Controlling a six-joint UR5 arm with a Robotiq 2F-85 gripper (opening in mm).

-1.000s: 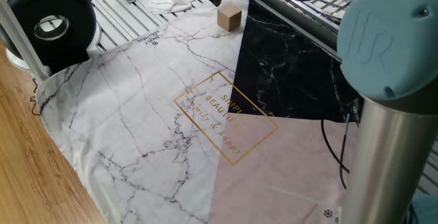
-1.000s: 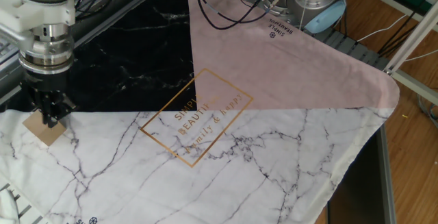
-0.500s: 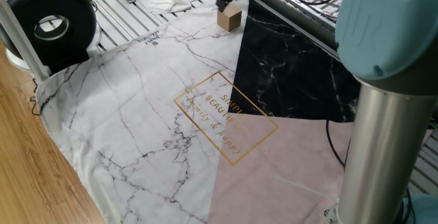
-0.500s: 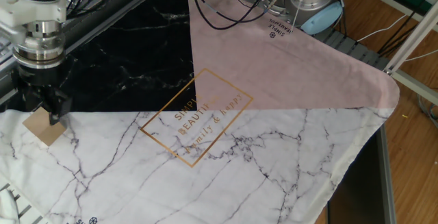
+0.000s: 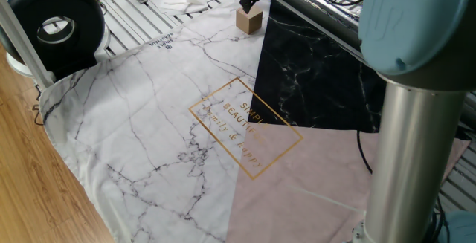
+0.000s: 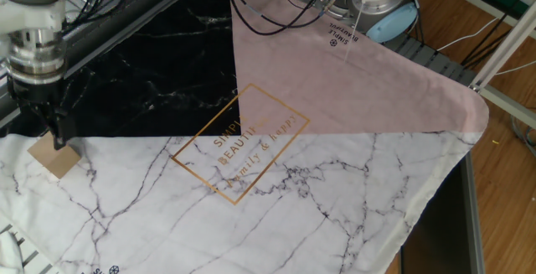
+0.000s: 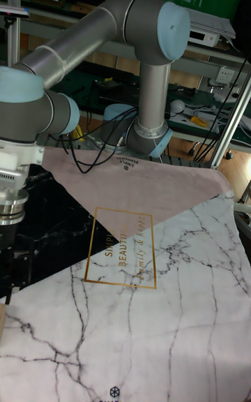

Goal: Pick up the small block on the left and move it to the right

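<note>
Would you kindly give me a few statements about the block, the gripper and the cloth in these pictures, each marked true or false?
1. The small block rests on the white marbled part of the cloth. True.
2. The gripper holds the block lifted clear of the cloth. False: the block sits on the cloth, with the gripper just above its top edge.
3. The cloth bears a gold-framed inscription near its middle. True.
4. The block lies on the pink part of the cloth. False: it lies on the white marbled part, close to the black one.
5. Several blocks lie on the cloth. False: only one shows.
</note>
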